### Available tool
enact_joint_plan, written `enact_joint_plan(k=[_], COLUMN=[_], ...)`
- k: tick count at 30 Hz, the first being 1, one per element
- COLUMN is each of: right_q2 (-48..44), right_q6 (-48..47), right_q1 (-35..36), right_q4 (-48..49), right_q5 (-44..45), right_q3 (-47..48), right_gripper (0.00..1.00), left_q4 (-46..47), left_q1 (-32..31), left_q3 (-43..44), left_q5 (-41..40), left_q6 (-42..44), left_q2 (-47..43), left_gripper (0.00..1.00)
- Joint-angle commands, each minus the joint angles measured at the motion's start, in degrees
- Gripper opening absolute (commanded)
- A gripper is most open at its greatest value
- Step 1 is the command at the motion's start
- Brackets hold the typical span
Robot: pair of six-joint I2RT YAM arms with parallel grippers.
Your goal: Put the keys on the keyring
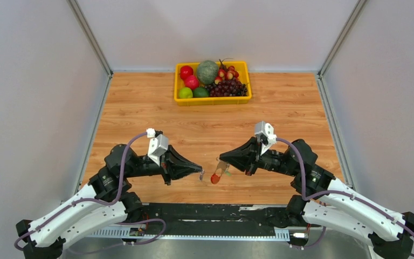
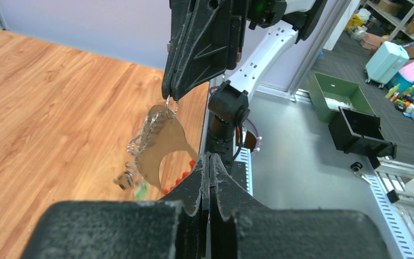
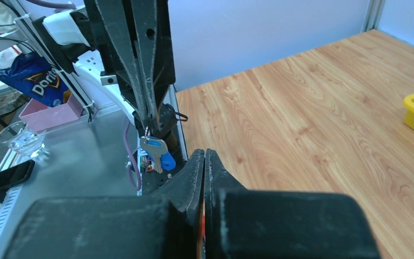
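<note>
At the lower centre of the overhead view, the left pincer is clenched on the blue key. The right pincer grips the keyring, with the charm and red key dangling. Steady the ring, then ease the key's hole onto its split end.

The top external camera is looking down from above and behind both arm bases, from some way off, taking in the whole table. In it the left gripper and right gripper are facing each other tip to tip. The left wrist camera is sitting close behind its own fingers, looking along them at the right gripper just ahead. The right wrist camera is looking the opposite way at the left gripper. All three are sharing the space between the tips.
</note>
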Motion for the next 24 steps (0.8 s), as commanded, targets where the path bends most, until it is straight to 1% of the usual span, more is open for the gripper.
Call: enact_joint_plan(k=[1,9,15,19,24], right_q2=[-0.34,0.50,1.79,2.20,2.33], right_q6=[0.68,1.88,-0.17,-1.90,-2.99], right_q1=[-0.17,0.43,1.97,2.94,3.02], right_q4=[7.43,12.54,12.22,11.30,10.88], right_q5=[-2.22,0.38,2.58,5.76,7.70], right_q3=[2.54,0.79,1.91,1.78,0.91], right_gripper=[0.00,0.00,0.00,0.00,0.00], left_q4=[5.31,7.60,7.67,7.39,6.78], left_q1=[-0.07,-0.03,-0.11,-0.05,-0.09], left_q3=[1.38,1.10,2.10,3.72,6.25], left_q5=[1.19,-1.27,-2.21,-2.47,-1.76], left_q6=[-0.65,-1.95,-1.33,-2.31,-4.04], left_q2=[1.00,2.86,3.97,4.61,4.45], left_gripper=[0.00,0.00,0.00,0.00,0.00])
